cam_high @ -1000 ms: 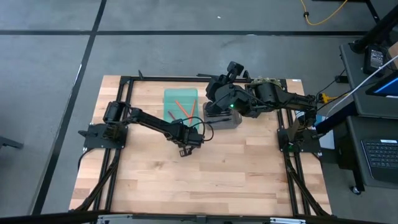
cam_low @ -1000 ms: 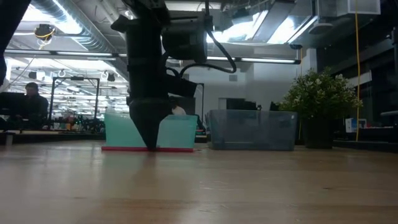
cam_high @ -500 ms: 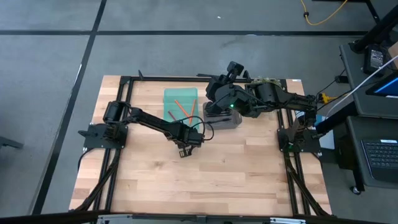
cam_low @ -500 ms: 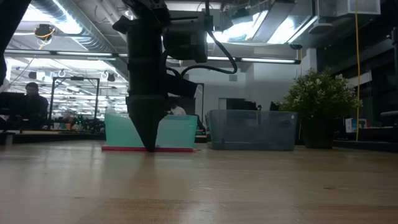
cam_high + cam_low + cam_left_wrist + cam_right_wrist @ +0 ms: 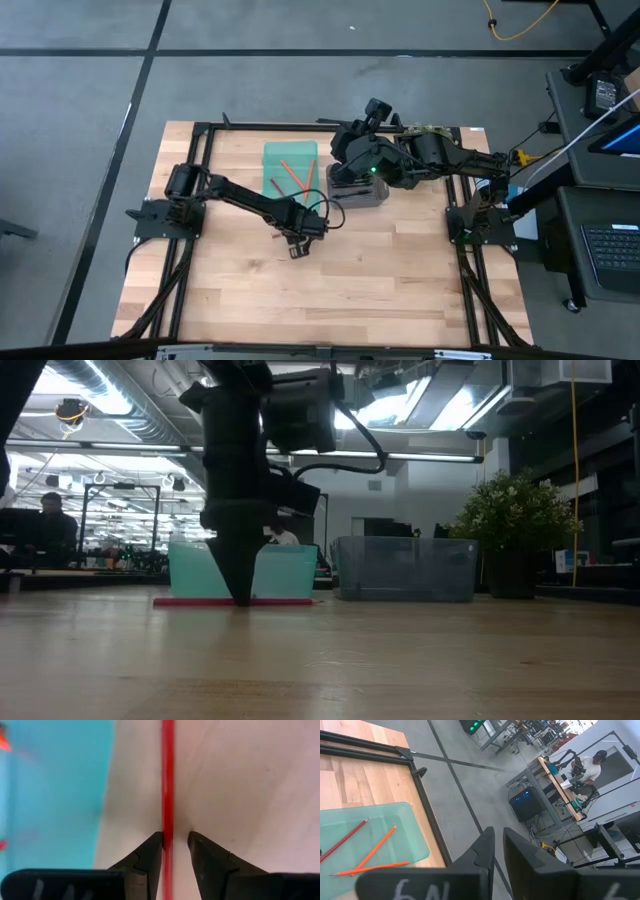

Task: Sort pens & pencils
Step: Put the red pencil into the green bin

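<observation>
A red pencil [image 5: 167, 780] lies flat on the wooden table [image 5: 400, 270], in front of the teal tray [image 5: 290, 165]. My left gripper [image 5: 175, 837] points down over the pencil [image 5: 200, 601], open, with one finger on each side of it. Three pencils [image 5: 375, 850] lie in the teal tray [image 5: 370, 845]. My right gripper [image 5: 498, 837] hangs raised above the grey bin [image 5: 358, 192], its fingers nearly together with nothing between them. The pens are in the grey bin. My left gripper has one fingertip [image 5: 156, 842] against the long side of the red pencil [image 5: 167, 827]; the other fingertip stands apart from it. The fingers come from above, pointing down, across the pencil near its middle. The pencil lies flat on the table.
The teal tray [image 5: 290, 570] and the clear grey bin [image 5: 405, 568] stand side by side toward the table's far edge. A black frame [image 5: 200, 130] runs round the tabletop. Bare wood fills the near half. A person sits far off in the room.
My left gripper has tipped a little while moving slightly toward the near edge. The red pencil has slid slightly along the table toward the near edge and still lies flat.
</observation>
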You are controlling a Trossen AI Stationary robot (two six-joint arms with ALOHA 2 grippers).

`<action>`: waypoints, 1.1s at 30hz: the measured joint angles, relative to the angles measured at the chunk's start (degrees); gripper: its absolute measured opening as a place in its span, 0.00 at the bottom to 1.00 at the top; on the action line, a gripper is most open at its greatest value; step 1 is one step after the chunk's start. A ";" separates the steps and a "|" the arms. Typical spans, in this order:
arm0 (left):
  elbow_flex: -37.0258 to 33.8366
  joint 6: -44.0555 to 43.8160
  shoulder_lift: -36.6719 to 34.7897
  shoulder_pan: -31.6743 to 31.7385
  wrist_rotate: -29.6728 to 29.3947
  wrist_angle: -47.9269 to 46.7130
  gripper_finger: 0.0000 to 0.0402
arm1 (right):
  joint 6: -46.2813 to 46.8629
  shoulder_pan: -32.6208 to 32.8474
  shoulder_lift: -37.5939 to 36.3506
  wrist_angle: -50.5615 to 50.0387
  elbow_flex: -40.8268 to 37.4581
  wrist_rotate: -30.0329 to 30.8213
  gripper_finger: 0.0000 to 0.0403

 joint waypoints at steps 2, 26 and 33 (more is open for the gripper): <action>0.00 -0.65 0.00 -0.65 0.76 0.46 0.25 | 0.00 0.00 0.00 0.00 0.00 0.00 0.10; 0.07 -8.64 0.02 -6.89 4.17 2.36 0.21 | -0.01 0.00 -0.02 1.01 0.00 -0.02 0.10; 0.09 -8.58 0.07 -6.94 4.39 2.12 0.05 | -0.02 0.02 -0.02 1.01 0.00 -0.02 0.10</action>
